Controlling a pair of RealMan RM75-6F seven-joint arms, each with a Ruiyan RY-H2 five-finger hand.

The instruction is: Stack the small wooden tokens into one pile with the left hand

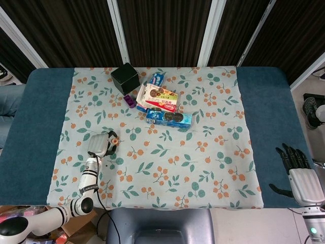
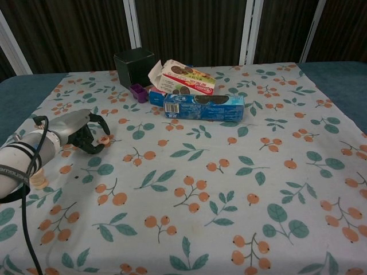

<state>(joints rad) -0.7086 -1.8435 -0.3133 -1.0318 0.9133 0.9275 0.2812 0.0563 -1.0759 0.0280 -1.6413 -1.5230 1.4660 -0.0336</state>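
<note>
A single small round wooden token [image 2: 104, 138] [image 1: 115, 140] lies on the flowered cloth at the left. My left hand [image 2: 86, 135] [image 1: 101, 145] has its fingers curled around it, and it sits pinched between the fingertips, low over the cloth. A short pile of wooden tokens [image 2: 39, 183] stands nearer the front left edge, half hidden under my left forearm; the head view does not show it. My right hand [image 1: 297, 174] is held at the far right above the blue table cover, fingers spread, holding nothing.
At the back of the cloth stand a black box [image 1: 125, 78] [image 2: 135, 67], a small purple container [image 1: 129, 100], an opened cookie carton [image 1: 160, 97] and a blue cookie pack [image 1: 169, 118] [image 2: 204, 106]. A black cable [image 2: 26, 189] runs along my left forearm.
</note>
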